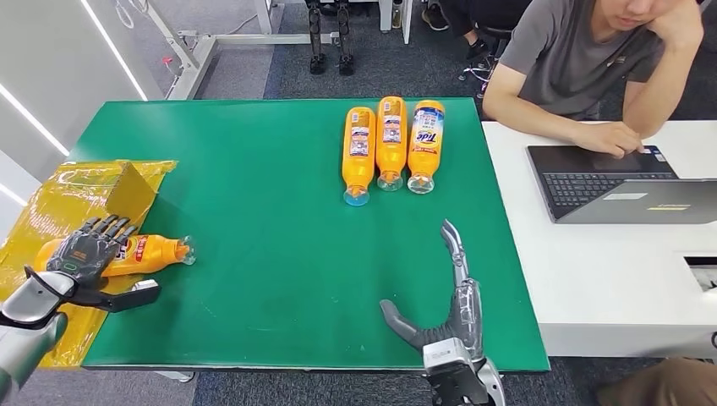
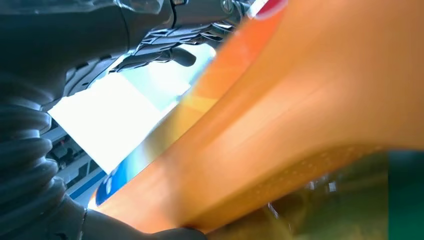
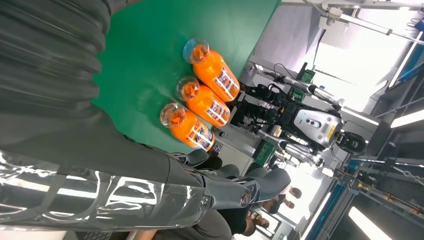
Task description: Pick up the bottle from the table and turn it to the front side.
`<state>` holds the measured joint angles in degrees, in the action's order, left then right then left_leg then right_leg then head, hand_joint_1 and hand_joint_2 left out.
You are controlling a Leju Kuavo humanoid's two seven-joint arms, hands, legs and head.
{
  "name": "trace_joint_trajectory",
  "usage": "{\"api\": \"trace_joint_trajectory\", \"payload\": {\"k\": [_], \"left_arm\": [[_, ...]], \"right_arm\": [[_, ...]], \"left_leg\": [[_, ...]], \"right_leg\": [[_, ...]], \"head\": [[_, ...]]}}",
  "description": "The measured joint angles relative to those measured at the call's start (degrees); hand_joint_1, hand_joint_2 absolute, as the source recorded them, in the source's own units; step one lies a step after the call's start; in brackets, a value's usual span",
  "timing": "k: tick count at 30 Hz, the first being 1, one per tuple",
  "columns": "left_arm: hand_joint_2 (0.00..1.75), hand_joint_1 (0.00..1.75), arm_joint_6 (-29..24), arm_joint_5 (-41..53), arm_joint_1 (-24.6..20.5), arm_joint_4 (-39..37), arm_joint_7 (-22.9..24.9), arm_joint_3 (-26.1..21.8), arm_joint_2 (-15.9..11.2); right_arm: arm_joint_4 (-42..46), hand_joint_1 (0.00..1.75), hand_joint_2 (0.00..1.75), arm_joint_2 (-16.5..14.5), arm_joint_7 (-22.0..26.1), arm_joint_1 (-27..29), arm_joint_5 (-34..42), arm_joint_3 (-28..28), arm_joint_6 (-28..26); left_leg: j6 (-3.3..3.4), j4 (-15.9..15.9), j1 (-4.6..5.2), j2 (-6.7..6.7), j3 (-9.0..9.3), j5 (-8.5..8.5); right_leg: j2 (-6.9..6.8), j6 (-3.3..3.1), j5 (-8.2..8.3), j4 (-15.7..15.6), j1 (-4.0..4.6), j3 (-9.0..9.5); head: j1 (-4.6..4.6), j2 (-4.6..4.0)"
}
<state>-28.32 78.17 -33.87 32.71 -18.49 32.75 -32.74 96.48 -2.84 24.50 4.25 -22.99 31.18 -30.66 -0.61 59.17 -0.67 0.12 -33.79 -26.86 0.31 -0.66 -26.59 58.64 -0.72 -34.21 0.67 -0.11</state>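
Your left hand [image 1: 84, 254] is open over the orange detergent bottle [image 1: 152, 250] lying beneath its palm at the worktop [image 1: 254, 211] edge, while your right hand [image 1: 448, 313] rests open and empty.

Head view looks steeply down on the green table [image 1: 279, 245]. Left wrist view sits very close. Right wrist view, turned sideways, shares that table [image 3: 145, 60].

You saw three orange bottles [image 3: 202, 102] lying side by side on the green table [image 3: 145, 60], clear caps toward your right hand [image 3: 150, 175], another robot [image 3: 310, 125] standing beyond.
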Motion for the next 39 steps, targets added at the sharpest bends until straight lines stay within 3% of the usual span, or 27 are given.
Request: {"api": "trace_joint_trajectory", "payload": {"k": [7,17,29,34,39], "left_arm": [[1.75,0.0,-3.2,2.9,4.6,6.4,0.9,-4.3,-0.5],[1.75,0.0,-5.5,2.5,7.4,10.1,0.6,-7.3,-1.0],[1.75,0.0,-11.5,2.8,19.3,27.6,-1.2,-17.9,-0.4],[1.75,0.0,-11.7,-19.2,20.2,34.9,-15.4,-24.8,5.0],[1.75,0.0,-11.0,-38.0,20.2,39.4,-19.6,-26.2,9.4]], "right_arm": [[1.1,0.0,1.75,0.0,0.1,1.0,0.2,-1.3,0.1],[1.3,0.0,1.75,0.0,0.2,1.6,0.8,-2.1,-0.2],[0.7,0.0,1.75,0.0,1.2,3.1,4.2,-2.4,-2.4],[0.4,0.0,1.75,0.1,1.2,3.4,4.9,-2.3,-3.3],[-0.3,0.0,1.75,0.3,1.3,3.2,5.4,-1.9,-3.1]], "left_leg": [[0.01,0.0,0.02,0.01,-0.02,0.0],[0.0,0.0,0.0,0.01,-0.02,-0.01],[0.0,0.0,0.01,0.03,-0.04,-0.05],[0.01,0.0,0.03,-0.04,-0.04,-0.04],[0.01,0.0,0.02,-0.06,-0.03,-0.04]], "right_leg": [[0.01,0.01,0.0,0.0,0.0,0.01],[0.01,0.01,0.0,0.0,0.0,-0.01],[0.03,0.02,-0.03,-0.1,-0.01,-0.05],[-0.06,0.03,-0.01,-0.1,-0.01,0.01],[-0.07,0.03,0.0,-0.1,-0.01,0.0]], "head": [[-0.01,0.0],[0.0,0.0],[0.01,0.0],[-0.01,0.0],[-0.01,0.0]]}}
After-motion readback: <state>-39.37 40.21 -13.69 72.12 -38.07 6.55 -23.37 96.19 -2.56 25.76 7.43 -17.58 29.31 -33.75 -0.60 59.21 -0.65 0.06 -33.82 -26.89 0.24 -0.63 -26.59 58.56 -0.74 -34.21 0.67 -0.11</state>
